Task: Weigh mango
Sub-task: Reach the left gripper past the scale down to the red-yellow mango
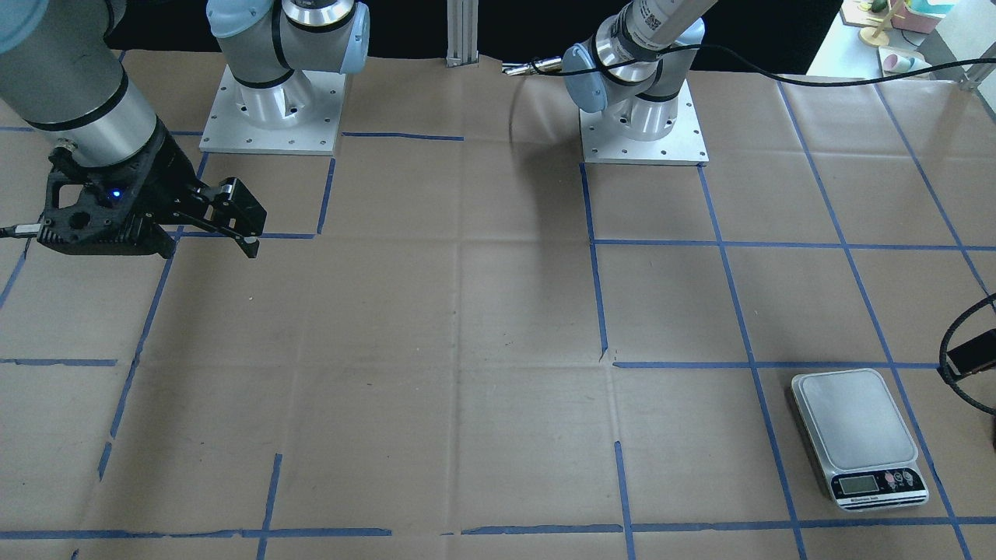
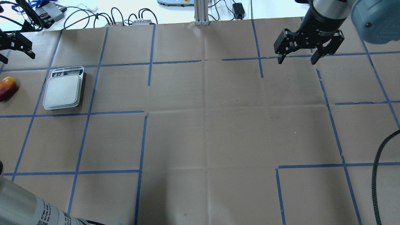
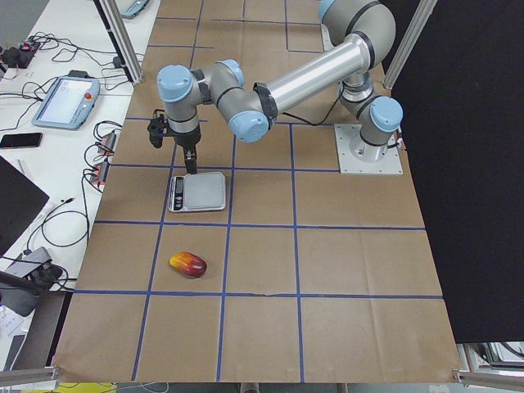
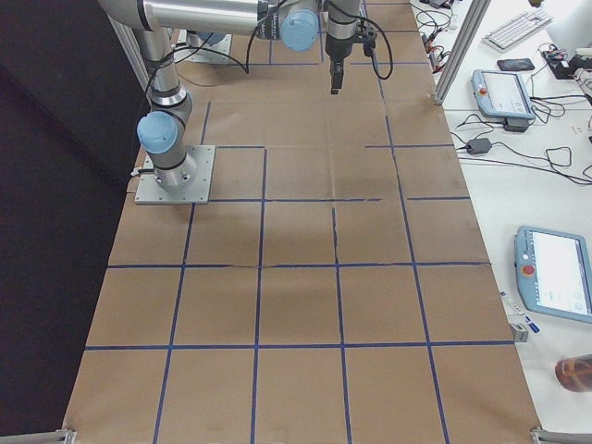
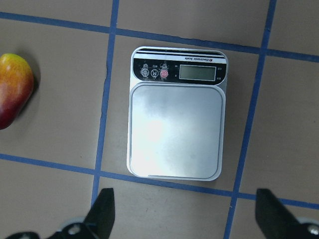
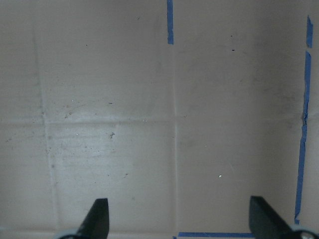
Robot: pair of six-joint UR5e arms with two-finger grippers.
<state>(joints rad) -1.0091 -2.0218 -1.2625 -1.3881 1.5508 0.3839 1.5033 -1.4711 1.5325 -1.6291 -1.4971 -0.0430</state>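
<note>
The left gripper (image 5: pixel 184 195), jaws wide above the scale (image 5: pixel 175 130), should shift sideways over the mango (image 5: pixel 15 89) lying on the counter (image 5: pixel 55 134) near it and close across its narrower middle, gently.

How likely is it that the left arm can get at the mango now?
Probably yes: the left pincer hangs open over the scale, and the mango lies uncovered right beside it, with nothing between.

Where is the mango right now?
In the overhead view the mango lies at the far left edge, beside the scale but apart from it, a blue tape line between them.
</note>
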